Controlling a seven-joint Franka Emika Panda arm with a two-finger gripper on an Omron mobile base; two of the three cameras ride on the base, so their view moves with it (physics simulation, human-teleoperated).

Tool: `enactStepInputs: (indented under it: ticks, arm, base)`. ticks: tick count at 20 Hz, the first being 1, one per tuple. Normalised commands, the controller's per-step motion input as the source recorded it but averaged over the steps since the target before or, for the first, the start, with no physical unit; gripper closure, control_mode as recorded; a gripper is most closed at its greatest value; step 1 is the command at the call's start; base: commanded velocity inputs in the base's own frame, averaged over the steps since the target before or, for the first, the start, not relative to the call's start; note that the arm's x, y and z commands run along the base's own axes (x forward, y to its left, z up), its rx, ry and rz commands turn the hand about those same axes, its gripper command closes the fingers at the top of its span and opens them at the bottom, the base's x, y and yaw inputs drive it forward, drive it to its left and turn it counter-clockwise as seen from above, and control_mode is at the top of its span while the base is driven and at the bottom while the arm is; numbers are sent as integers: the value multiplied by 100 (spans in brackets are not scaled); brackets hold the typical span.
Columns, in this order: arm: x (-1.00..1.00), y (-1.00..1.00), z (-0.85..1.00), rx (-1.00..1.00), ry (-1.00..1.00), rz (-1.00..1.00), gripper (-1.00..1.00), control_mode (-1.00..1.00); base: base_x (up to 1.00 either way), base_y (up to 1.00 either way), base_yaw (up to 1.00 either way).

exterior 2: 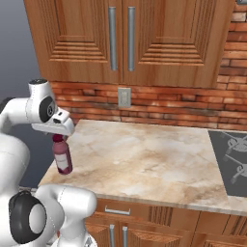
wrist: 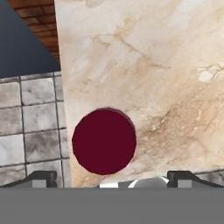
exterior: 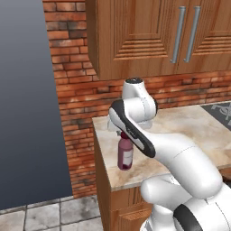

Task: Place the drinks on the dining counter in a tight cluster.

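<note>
The juice bottle point(exterior: 125, 155) stands upright on the small marble table point(exterior 2: 144, 159), close to its left front corner, under the wooden wall cabinets point(exterior 2: 120, 38). It is stout, purple-red, with a pale label and a maroon cap. In the right base view the bottle point(exterior 2: 62, 157) is near the table's left edge, well apart from the dark cooktop point(exterior 2: 234, 161) at the far right.

The gripper point(wrist: 111, 177) hangs straight above the bottle, pointing down. In the hand view the round maroon cap point(wrist: 104, 141) lies just above the line between the two finger tips point(wrist: 41, 178), which stand wide apart at the bottom corners, one on each side of the cap. The jaws are spread and clamp nothing; neither tip touches the cap in that view. From the left base view the hand's white body covers the bottle's neck, so how far above the cap the tips sit cannot be told.

Beside the table's left edge the hand view shows grey floor tiles point(wrist: 30, 122). A red brick wall point(exterior: 76, 90) runs behind the table, with a grey outlet plate point(exterior 2: 124, 97) on it below the cabinets. A flat blue-grey panel point(exterior: 27, 103) stands to the left of the brick
</note>
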Motion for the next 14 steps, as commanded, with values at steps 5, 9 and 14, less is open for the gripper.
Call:
enactStepInputs:
  ticks: [5,9,14]
  arm:
    - [25,1,-17,0,7,0,-100,-100]
    - [26,5,-19,1,8,0,-100,-100]
    - [5,6,-15,0,4,-2,-100,-100]
  base:
    - [0,0,0]
    - [0,0,0]
    - [0,0,0]
